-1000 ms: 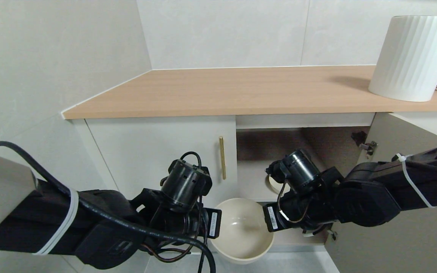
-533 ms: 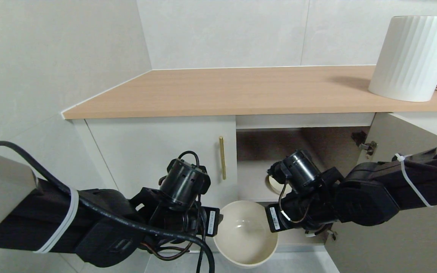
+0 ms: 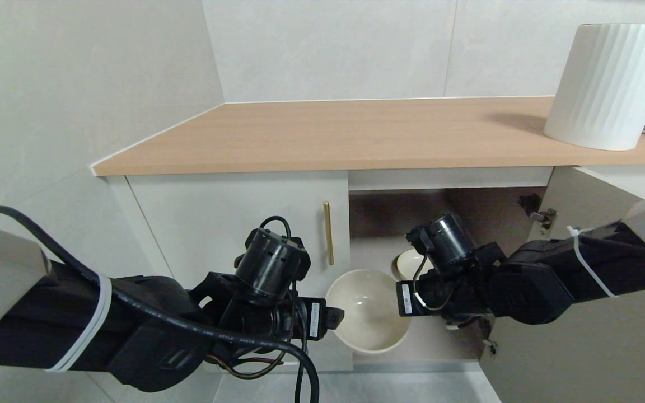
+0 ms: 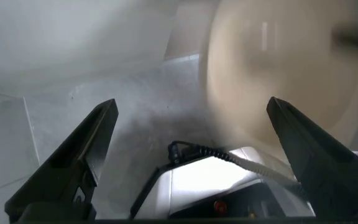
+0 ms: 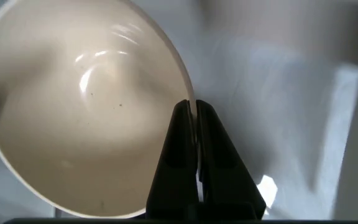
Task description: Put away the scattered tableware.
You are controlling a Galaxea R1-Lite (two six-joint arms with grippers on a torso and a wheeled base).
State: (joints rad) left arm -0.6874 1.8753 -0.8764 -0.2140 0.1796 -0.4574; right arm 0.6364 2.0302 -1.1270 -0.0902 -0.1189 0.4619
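Right end effector (image 5: 196, 115) pinches bowl (image 3: 367, 319) rim at cabinet (image 3: 468, 204) opening; left end effector (image 4: 191, 106) spread.

- A home kitchen corner, by the look; pale wall tiles (image 3: 328, 50) behind a wood-look countertop (image 3: 356, 134)
- White base cupboards below; one door (image 3: 233, 224) with a slim brass handle (image 3: 327, 233); the next compartment (image 3: 457, 207) standing open
- Tableware: a cream bowl (image 3: 367, 319) at the opening; a smaller bowl (image 3: 409, 258) inside

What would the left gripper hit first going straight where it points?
Probably the cream bowl held by the right gripper. It sits just ahead of the open left gripper, though depth is unclear.
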